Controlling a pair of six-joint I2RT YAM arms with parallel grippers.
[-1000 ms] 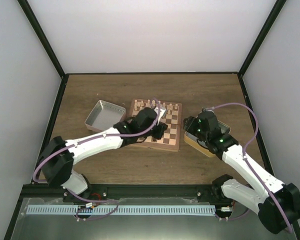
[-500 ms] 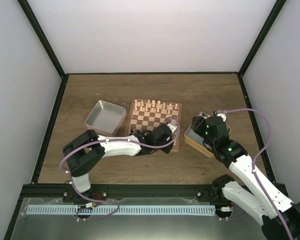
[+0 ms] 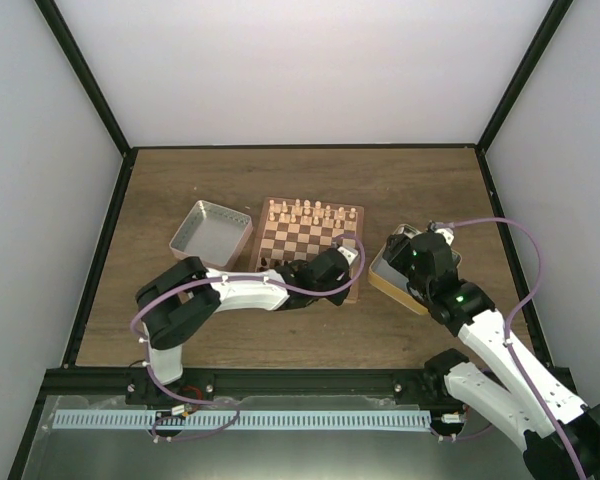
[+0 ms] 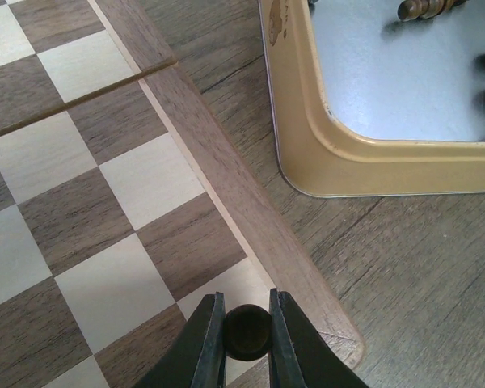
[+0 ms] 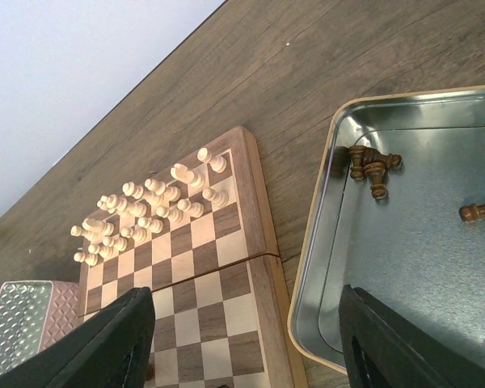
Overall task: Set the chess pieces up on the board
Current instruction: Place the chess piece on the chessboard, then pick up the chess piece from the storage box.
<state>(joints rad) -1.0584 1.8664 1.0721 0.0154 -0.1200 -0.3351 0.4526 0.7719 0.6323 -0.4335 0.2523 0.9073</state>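
The board (image 3: 300,245) lies mid-table, and its far rows hold pale chessmen (image 5: 145,214). My left gripper (image 4: 247,305) is shut on one dark chess piece (image 4: 246,333), low over the light square at the board's near right corner (image 3: 352,290). More dark chess pieces (image 5: 370,166) lie in the gold-rimmed tin (image 5: 307,307) right of the board. They also show in the left wrist view (image 4: 424,8). My right gripper (image 5: 246,323) hangs open above that tin's left rim, holding nothing.
An empty silver tin (image 3: 212,232) sits left of the board. The gold-rimmed tin's corner (image 4: 307,137) lies a short gap from the board's right rim (image 4: 250,218). Dark frame posts and white walls enclose the table.
My left arm came down near the board's near right corner with the dark piece, then stayed. The right arm shifted slightly over the tin and its jaws widened a little.
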